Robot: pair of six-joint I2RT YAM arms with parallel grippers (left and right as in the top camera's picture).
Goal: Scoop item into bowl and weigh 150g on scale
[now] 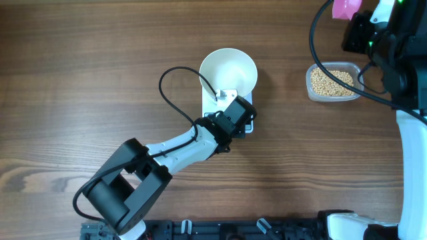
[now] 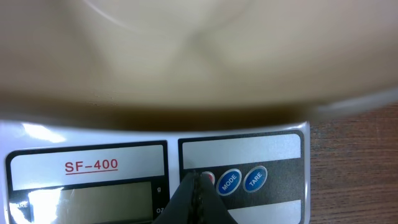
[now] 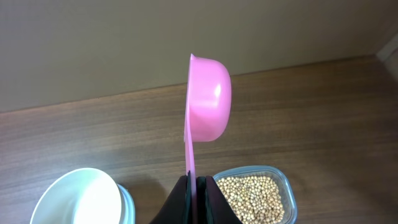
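- From overhead: the white bowl (image 1: 228,70) sits on the far part of the scale (image 1: 209,110), near the middle of the wooden tabletop (image 1: 80,80). My left claw (image 1: 241,120) reaches over the scale's near edge, just beside the bowl. The beans (image 1: 332,81) lie in a clear tub (image 1: 309,87) to the right, apart from the scale. My right claw (image 1: 353,20) is at the far right corner with a pink scoop (image 1: 345,8).
- From my left wrist: my left claw is clenched on nothing. Its tips are pressed together at a small red button (image 2: 209,178) on the scale's dark panel, left of the MODE and TARE buttons. I cannot tell whether they press it. The grey display (image 2: 93,198) lies to the left, and the bowl's blurred wall fills the top.
- From my right wrist: my right claw grasps the scoop's handle. The scoop stands on edge, cup uppermost, raised above the tabletop. Below it are the tub of beans on the right and the bowl on the scale on the left.
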